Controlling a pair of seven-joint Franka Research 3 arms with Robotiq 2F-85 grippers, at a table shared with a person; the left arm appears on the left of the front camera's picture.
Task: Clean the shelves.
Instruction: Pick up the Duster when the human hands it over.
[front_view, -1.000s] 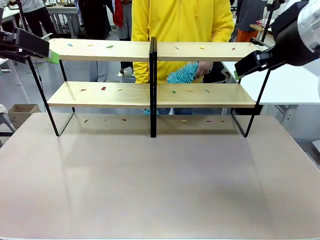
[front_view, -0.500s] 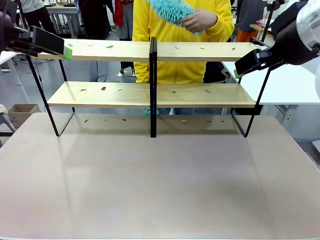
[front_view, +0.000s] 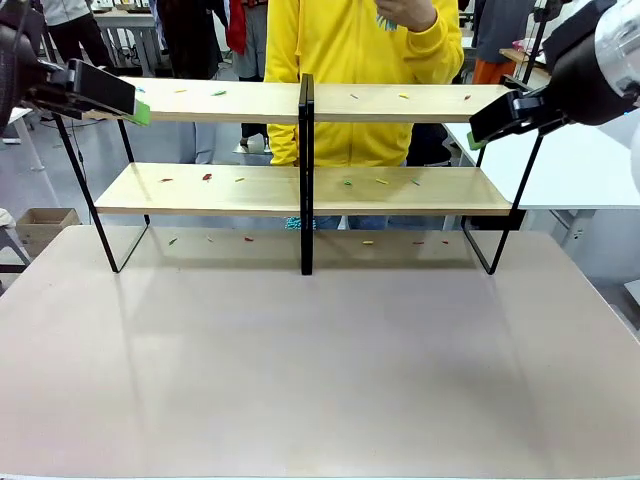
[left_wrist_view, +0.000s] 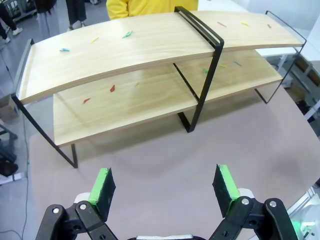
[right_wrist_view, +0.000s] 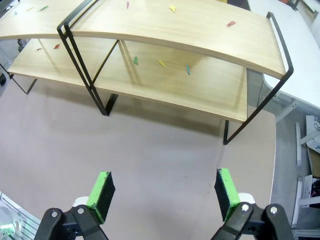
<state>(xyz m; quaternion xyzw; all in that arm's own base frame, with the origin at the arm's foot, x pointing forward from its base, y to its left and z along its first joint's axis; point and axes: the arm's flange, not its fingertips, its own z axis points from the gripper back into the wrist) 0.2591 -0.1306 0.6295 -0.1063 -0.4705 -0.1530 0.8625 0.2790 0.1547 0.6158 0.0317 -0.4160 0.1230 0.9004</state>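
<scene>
- Meanwhile, the shelves (front_view: 260, 195) stand across the far half of the table (front_view: 320, 380). They are two racks joined at a black centre post (front_view: 306, 170), and their pale wooden boards run in two tiers nearly from one table side to the other.
- Small coloured scraps (front_view: 207, 177), red, green and yellow among them, dot both tiers of the shelves. A few more lie on the table beneath the lower boards.
- The left gripper (front_view: 128, 101) hangs off the shelves' left end, level with the upper board when seen from the front. Its wrist view places it apart from the shelves, on their near side and looking down on them. Its green pads (left_wrist_view: 102, 185) are set wide apart with nothing between them.
- The right gripper (front_view: 488, 122) hovers off the shelves' right end at upper-board height, likewise clear of the frame on the near side. Its jaws gape wide and empty, the green pads (right_wrist_view: 100, 190) framing bare table in front of the shelves.
- Behind the shelves, a person in a yellow top (front_view: 350, 70) stands near the centre post, one hand (front_view: 408, 12) raised well above the upper board. A sliver of teal fluff (front_view: 383, 20) shows at that hand, too little to tell what it is.
</scene>
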